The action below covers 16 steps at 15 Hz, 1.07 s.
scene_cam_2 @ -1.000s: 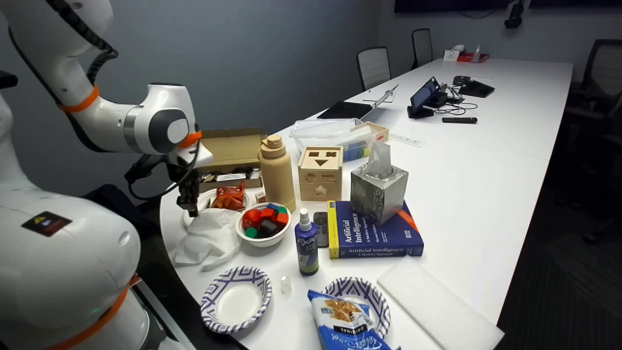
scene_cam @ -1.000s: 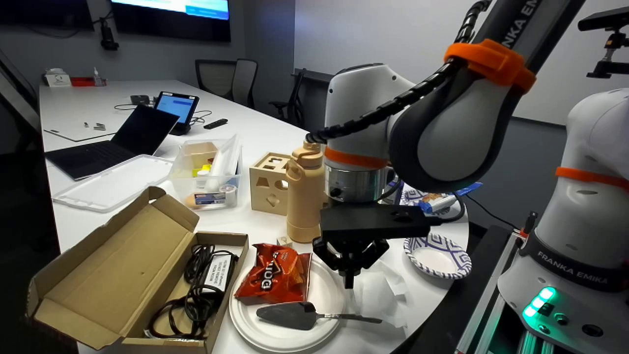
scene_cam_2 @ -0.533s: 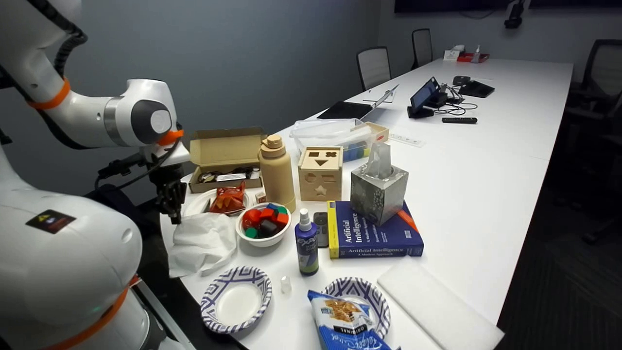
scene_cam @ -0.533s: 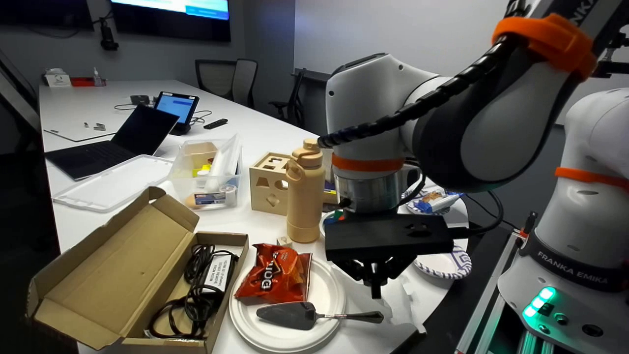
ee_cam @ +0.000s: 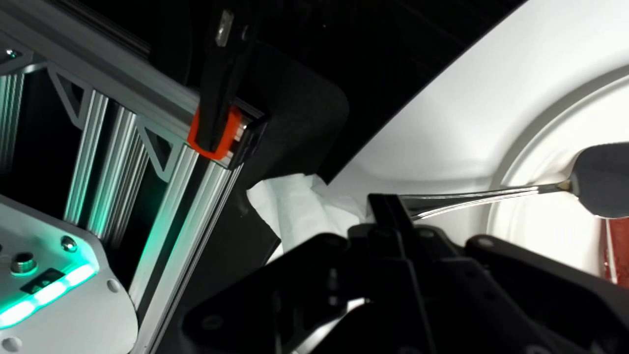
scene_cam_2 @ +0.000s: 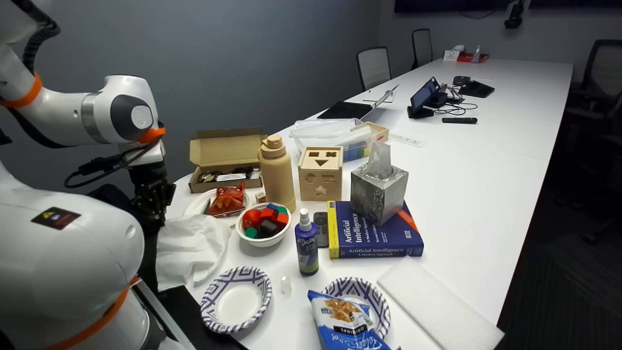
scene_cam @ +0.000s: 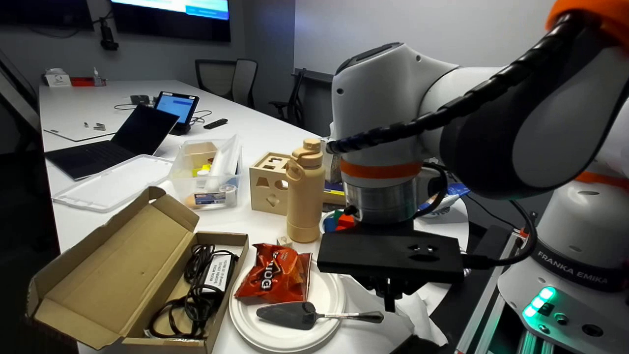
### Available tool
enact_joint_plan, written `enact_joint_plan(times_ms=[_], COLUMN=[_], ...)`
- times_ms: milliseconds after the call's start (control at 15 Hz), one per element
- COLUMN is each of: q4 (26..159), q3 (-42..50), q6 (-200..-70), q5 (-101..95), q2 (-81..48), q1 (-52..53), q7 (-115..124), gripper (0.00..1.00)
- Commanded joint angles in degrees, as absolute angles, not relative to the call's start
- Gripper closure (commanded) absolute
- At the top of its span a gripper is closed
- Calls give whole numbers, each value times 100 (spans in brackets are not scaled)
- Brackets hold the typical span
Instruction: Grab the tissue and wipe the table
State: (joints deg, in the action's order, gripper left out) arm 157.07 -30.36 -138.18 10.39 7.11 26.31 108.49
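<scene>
Since the hand (scene_cam: 389, 306) is pinched tight on the tissue (scene_cam_2: 192, 250), which lies on the worktop (scene_cam_2: 486, 170) and overhangs its edge, pulling outward could leave it wiping air; swinging sideways could knock the cake server (scene_cam: 287, 315), whose handle (scene_cam: 354, 316) ends just beside the fingertips (ee_cam: 385, 202), off the plate (scene_cam: 270, 340).

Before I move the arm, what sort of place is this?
Most likely a conference or meeting room: a long white table runs down it, office-type chairs stand along the sides, and a large screen, partly lit, hangs on the far wall.
</scene>
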Motion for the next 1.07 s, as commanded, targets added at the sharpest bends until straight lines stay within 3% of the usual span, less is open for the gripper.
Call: enact_joint_plan(times_ms=[0, 1000], q4=[15785, 15720], q3=[-3126, -2957], q6=[-13937, -14501], q5=[1209, 1006], q2=[961, 772], q1=[2751, 2501], q7=[11592, 11820], gripper=[100, 100])
